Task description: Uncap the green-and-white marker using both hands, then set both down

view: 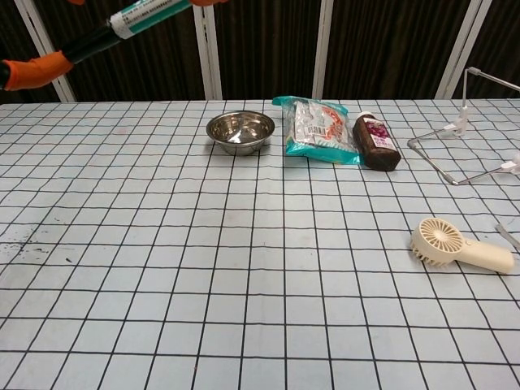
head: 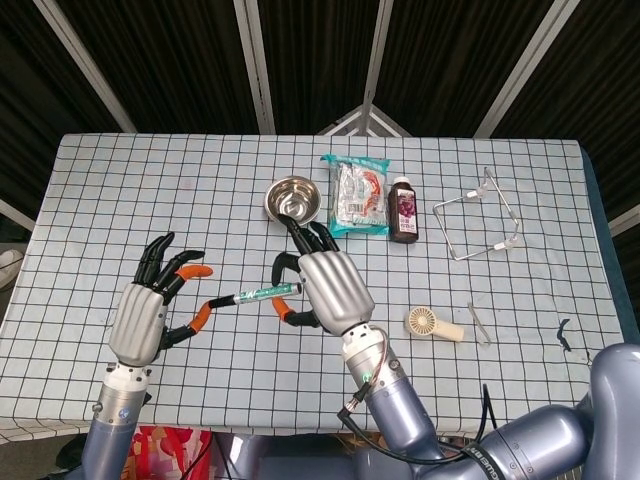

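Note:
The green-and-white marker (head: 252, 294) hangs above the checked table (head: 90, 200), tilted with its black cap end lower, toward the left. My right hand (head: 330, 290) pinches its white barrel between an orange-tipped thumb and a black finger. My left hand (head: 145, 315) is spread beside it. Its orange thumb tip touches the cap end while its other fingers stay apart from the marker. In the chest view the marker (view: 150, 10) crosses the top left corner, and an orange left fingertip (view: 36, 69) meets the black cap. The rest of both hands is out of that frame.
Behind the hands stand a steel bowl (head: 292, 198), a snack packet (head: 358, 193) and a dark bottle (head: 403, 211). At the right lie a wire stand (head: 478, 225), a cream hand fan (head: 432, 325) and a small metal clip (head: 480, 322).

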Motion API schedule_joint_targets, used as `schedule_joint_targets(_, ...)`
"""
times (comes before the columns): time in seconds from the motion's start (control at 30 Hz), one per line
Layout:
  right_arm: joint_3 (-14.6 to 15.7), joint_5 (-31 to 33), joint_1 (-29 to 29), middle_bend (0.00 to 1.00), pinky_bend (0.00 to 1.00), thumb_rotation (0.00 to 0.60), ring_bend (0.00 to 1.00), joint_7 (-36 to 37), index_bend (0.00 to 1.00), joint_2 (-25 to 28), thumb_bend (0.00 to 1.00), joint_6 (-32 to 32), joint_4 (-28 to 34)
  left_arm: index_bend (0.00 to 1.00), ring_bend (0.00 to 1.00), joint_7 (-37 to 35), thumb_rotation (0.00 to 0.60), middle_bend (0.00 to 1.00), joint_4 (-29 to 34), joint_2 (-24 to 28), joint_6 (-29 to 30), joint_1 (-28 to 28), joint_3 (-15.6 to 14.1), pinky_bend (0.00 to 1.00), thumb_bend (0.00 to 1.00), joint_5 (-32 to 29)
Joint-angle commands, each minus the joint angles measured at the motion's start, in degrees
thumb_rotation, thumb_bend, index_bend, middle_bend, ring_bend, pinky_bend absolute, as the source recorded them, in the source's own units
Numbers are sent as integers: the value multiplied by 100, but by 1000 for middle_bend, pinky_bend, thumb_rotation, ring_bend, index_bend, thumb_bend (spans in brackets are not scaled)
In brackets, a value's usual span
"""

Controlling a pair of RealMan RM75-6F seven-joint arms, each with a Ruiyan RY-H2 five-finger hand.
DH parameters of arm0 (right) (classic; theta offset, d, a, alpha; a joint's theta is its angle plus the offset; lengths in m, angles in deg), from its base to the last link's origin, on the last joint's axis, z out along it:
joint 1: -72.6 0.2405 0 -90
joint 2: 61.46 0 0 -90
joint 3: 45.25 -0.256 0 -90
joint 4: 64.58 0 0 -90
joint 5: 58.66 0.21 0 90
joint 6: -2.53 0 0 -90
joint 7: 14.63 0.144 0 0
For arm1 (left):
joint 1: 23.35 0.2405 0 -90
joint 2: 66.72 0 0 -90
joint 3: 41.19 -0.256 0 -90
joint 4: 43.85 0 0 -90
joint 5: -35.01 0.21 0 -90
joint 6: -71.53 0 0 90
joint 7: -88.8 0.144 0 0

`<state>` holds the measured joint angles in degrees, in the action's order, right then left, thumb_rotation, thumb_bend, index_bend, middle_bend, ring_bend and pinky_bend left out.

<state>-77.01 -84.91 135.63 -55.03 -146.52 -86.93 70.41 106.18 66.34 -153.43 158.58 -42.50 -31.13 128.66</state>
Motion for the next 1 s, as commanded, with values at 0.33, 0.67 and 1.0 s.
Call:
schedule_joint_targets(0.33,-20,60,-11,53,49,600,146,135,709,128,542,40,0,386,0,-44,600,229,-44,-94,-68,-50,-51,0,433,34)
schedule_joint_targets(0.67,-17,108,-56,53,49,600,147,291,709,250,545,94,-22,408,0,-19,600,234,-66,-155,-70,-48,-104,0,433,60)
schedule_joint_targets(1.0,-3,80,-88,53,49,600,147,423,709,361,548,152,0,409,0,-116,600,233,-204,-259,-28,-74,-43,0,433,61)
